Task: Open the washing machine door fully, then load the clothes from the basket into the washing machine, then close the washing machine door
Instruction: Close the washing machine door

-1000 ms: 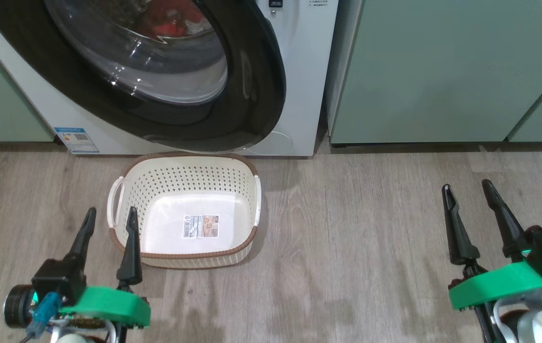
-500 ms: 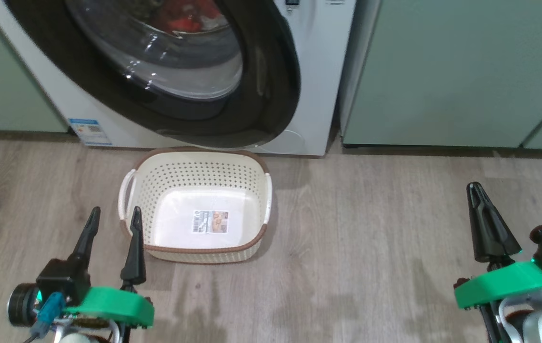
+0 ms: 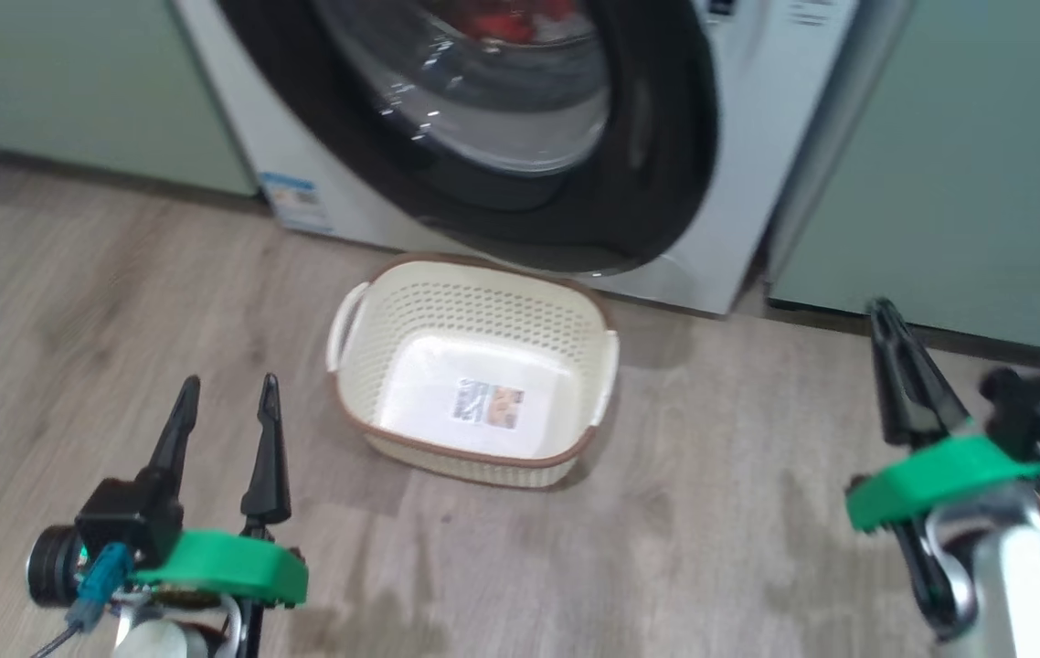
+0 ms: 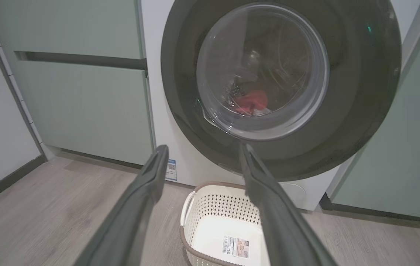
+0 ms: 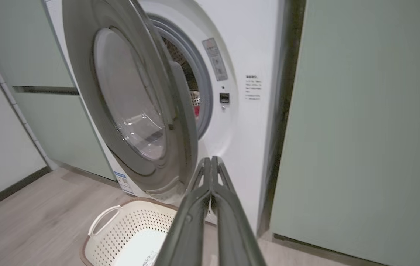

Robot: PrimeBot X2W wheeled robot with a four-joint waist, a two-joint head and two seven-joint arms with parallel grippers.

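Red clothes (image 4: 251, 102) loaded, basket (image 3: 483, 311) emptied | right gripper (image 3: 882, 309) jaws just clenched on nothing, left gripper (image 3: 229, 381) released | washing machine door (image 4: 361, 92) ajar, push-shut expected next

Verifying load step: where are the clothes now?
Left wrist view: the clothes lie inside the washing machine, seen through the glass door, above the basket.

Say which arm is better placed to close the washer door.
Right, probably: the shut right fingers point at the free edge of the ajar round door with glossy black rim, while the open left fingers sit beside the empty cream perforated basket.
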